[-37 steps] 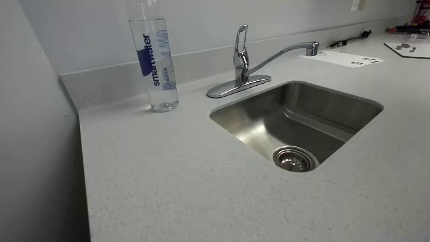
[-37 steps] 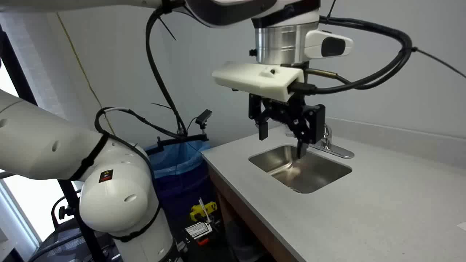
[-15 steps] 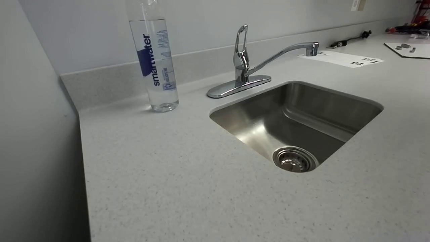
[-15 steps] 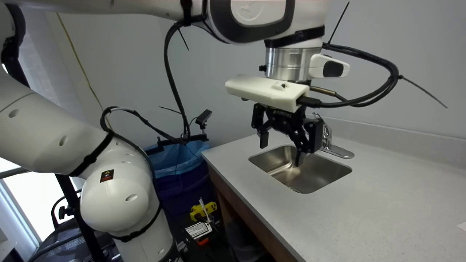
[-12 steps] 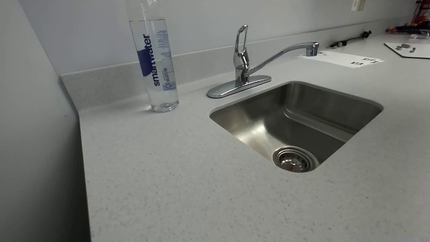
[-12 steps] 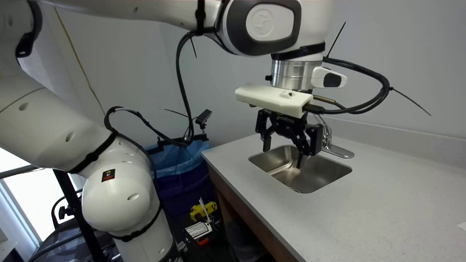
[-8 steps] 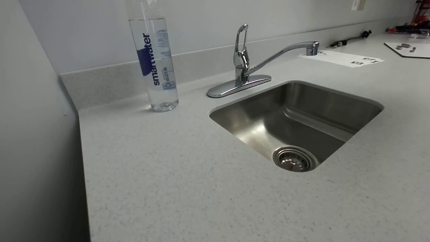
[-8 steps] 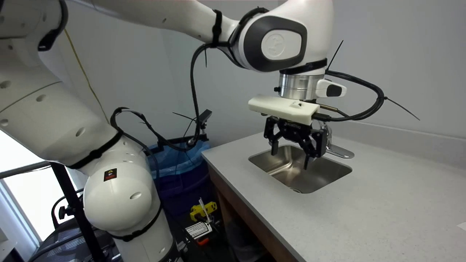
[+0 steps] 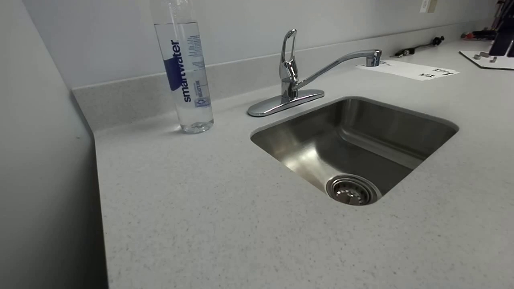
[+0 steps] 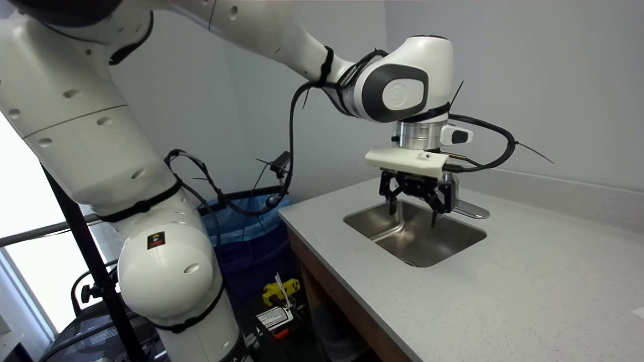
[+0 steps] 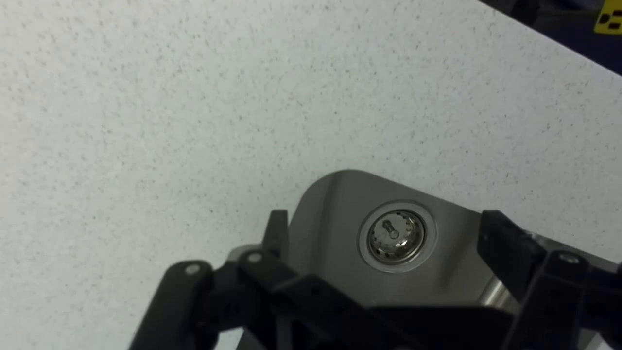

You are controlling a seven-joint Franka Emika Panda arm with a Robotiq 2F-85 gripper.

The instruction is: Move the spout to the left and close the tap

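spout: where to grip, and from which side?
Likely the spout just short of its nozzle, from above: it is slender there and arches clear of the counter, so the open, downward-pointing end effector could straddle it. I'd avoid the nozzle itself; it is thicker and hangs down.

I count one arm, one gripper, two fingers. Below them: one sink. Between them, wrist view: one drain. Behind them: one tap. Away from them, in an exterior view: one spout, one bottle. Left of them from here: one bin.
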